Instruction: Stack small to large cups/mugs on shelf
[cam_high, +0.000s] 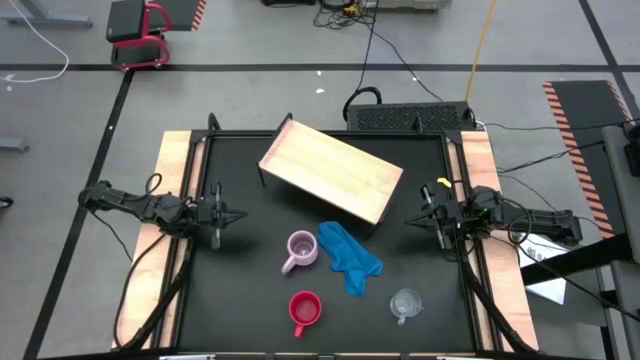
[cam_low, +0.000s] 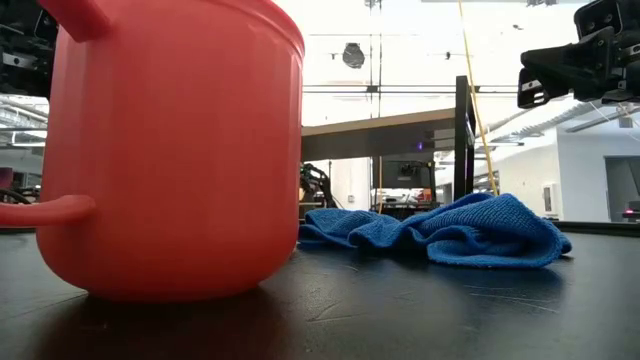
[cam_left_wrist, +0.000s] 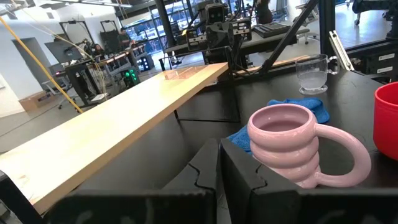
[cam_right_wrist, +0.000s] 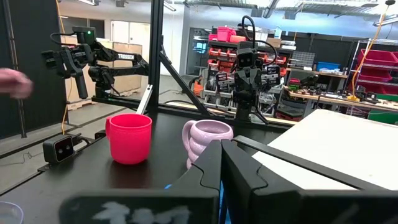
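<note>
The light wooden shelf (cam_high: 330, 172) stands on short legs at the far middle of the black table, turned at a slant. The lilac-pink ribbed mug (cam_high: 300, 250) stands upright beside the blue cloth (cam_high: 348, 257). Nearer, the red mug (cam_high: 304, 311) and the clear cup (cam_high: 405, 304) stand on their bases. My left gripper (cam_high: 235, 214) hovers shut at the left edge, level with the pink mug (cam_left_wrist: 292, 146). My right gripper (cam_high: 412, 221) hovers shut at the right edge, facing the pink mug (cam_right_wrist: 208, 142) and the red mug (cam_right_wrist: 130, 137). Neither touches anything.
The blue cloth (cam_low: 450, 230) lies crumpled between the mugs and the right arm. The red mug (cam_low: 170, 150) fills the low view's left. Wooden side rails (cam_high: 172, 200) edge the table. A person's blurred hand (cam_right_wrist: 12, 82) shows beyond the table.
</note>
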